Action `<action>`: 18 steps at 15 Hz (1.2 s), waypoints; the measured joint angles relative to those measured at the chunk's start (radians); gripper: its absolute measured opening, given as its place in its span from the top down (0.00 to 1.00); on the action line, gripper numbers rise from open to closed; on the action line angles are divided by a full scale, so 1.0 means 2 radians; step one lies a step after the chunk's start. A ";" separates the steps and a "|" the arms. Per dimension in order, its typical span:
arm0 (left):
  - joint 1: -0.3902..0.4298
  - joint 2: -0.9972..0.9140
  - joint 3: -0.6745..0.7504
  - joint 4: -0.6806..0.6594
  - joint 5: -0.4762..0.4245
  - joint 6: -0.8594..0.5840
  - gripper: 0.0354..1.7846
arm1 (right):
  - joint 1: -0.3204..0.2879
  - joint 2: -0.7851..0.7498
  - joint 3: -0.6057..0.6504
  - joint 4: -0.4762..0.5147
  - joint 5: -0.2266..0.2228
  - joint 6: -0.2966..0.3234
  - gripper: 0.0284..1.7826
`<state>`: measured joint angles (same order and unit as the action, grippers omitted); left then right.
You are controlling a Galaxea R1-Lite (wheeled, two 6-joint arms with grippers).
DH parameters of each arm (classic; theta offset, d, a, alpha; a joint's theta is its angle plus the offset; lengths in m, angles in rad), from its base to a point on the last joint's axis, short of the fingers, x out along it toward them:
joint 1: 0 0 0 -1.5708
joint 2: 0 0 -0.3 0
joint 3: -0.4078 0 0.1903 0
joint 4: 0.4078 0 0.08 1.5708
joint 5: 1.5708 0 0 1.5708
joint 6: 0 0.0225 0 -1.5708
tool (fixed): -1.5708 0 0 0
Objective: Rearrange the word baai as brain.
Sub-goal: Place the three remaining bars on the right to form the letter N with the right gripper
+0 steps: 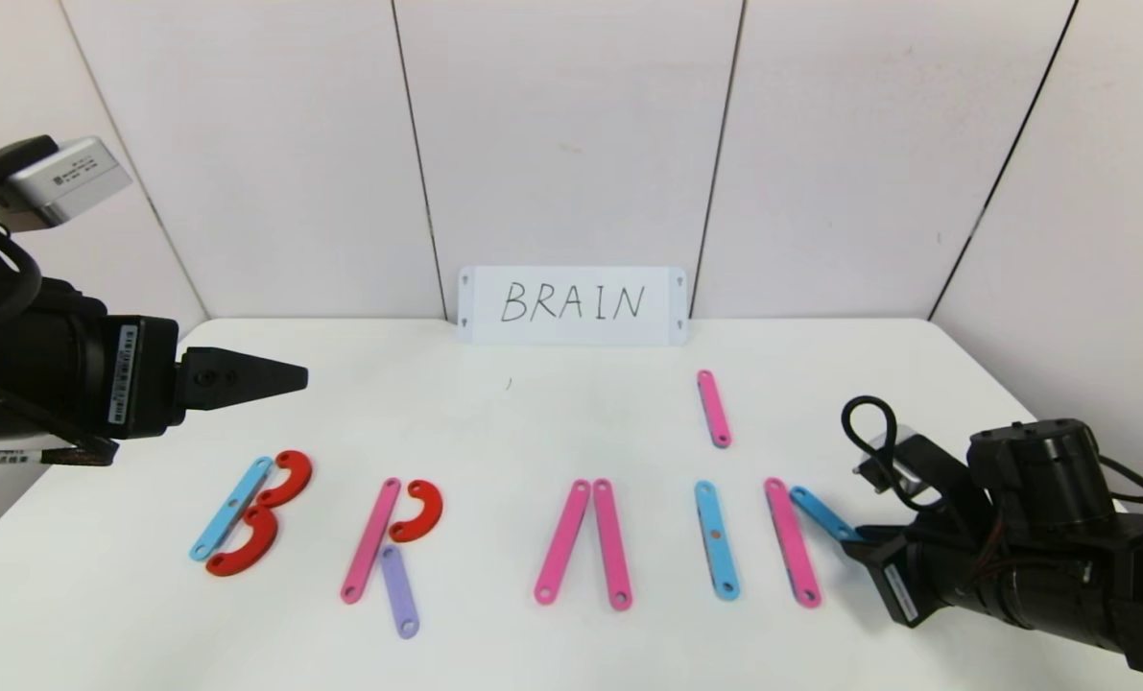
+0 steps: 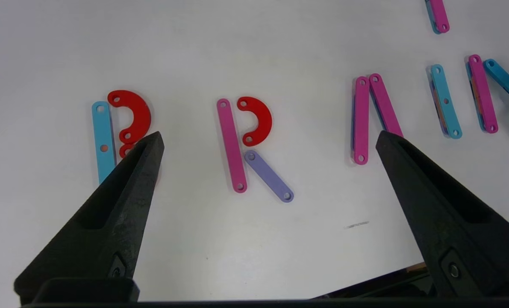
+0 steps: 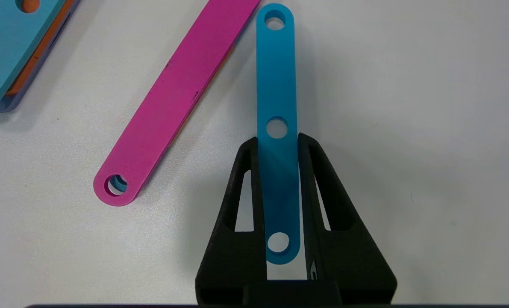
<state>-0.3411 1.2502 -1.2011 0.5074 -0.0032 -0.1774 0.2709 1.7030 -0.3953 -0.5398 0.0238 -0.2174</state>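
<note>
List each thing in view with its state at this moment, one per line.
B: complete, flat.
R: complete, flat.
A: two pink strips meeting at the top, no crossbar.
I: blue strip stacked on orange and purple ones, flat.
N: unfinished, one pink upright placed.
blue strip: gripped, top end beside the N's upright.
spare pink strip: lying apart, unused.
right gripper: shut on blue strip.
left gripper: open, raised, empty.

We see a white table (image 1: 533, 413) bearing strip letters B (image 1: 250, 513), R (image 1: 389, 547), A (image 1: 585, 542), I (image 1: 716, 540), a partial N (image 1: 792, 542), a spare pink strip (image 1: 713, 408) and a card (image 1: 571, 304).
</note>
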 joint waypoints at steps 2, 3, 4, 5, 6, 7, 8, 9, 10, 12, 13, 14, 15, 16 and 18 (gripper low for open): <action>0.000 0.000 0.000 0.000 0.000 0.000 0.03 | 0.001 0.004 -0.002 0.000 -0.001 0.000 0.86; 0.000 0.000 0.000 0.000 0.000 0.000 0.03 | 0.001 0.005 -0.003 0.000 -0.001 0.000 0.86; 0.000 0.000 0.000 0.000 0.000 0.000 0.03 | 0.001 0.006 -0.003 0.000 -0.001 0.000 0.86; 0.000 0.000 0.000 0.000 0.000 0.000 0.03 | 0.001 0.006 -0.003 0.000 -0.002 -0.001 0.86; 0.000 0.000 0.000 0.000 0.000 0.000 0.03 | 0.001 0.006 -0.003 0.000 -0.003 -0.001 0.84; 0.000 -0.001 0.000 0.000 0.000 0.000 0.03 | 0.001 0.006 -0.003 0.000 -0.003 -0.001 0.81; 0.000 -0.001 0.000 0.000 0.000 0.000 0.03 | 0.001 0.006 -0.003 0.000 -0.004 -0.001 0.77; 0.000 -0.001 0.000 0.000 0.000 0.000 0.03 | 0.001 0.006 -0.002 0.000 -0.004 -0.001 0.71; 0.000 -0.001 0.000 0.000 0.000 0.000 0.03 | 0.001 0.006 -0.002 0.000 -0.004 -0.002 0.64; 0.000 -0.001 0.000 0.000 0.000 0.000 0.03 | 0.001 0.005 -0.002 0.000 -0.005 -0.002 0.43; 0.000 -0.001 0.000 0.000 0.000 0.000 0.03 | 0.000 0.004 -0.004 0.000 -0.008 -0.003 0.34; 0.000 -0.001 0.000 0.000 0.000 0.000 0.03 | -0.001 0.002 -0.006 -0.003 -0.012 -0.002 0.25; 0.000 -0.001 0.000 0.000 0.000 0.000 0.03 | -0.005 -0.001 -0.012 -0.015 -0.015 0.000 0.18; 0.000 -0.001 0.000 0.000 0.000 0.000 0.03 | -0.009 -0.005 -0.019 -0.027 -0.016 0.003 0.12; 0.000 -0.001 0.000 0.000 0.000 0.000 0.03 | -0.012 -0.012 -0.044 -0.033 -0.025 0.016 0.05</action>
<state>-0.3404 1.2474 -1.2013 0.5074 -0.0032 -0.1779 0.2472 1.6789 -0.4830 -0.6060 -0.0264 -0.1855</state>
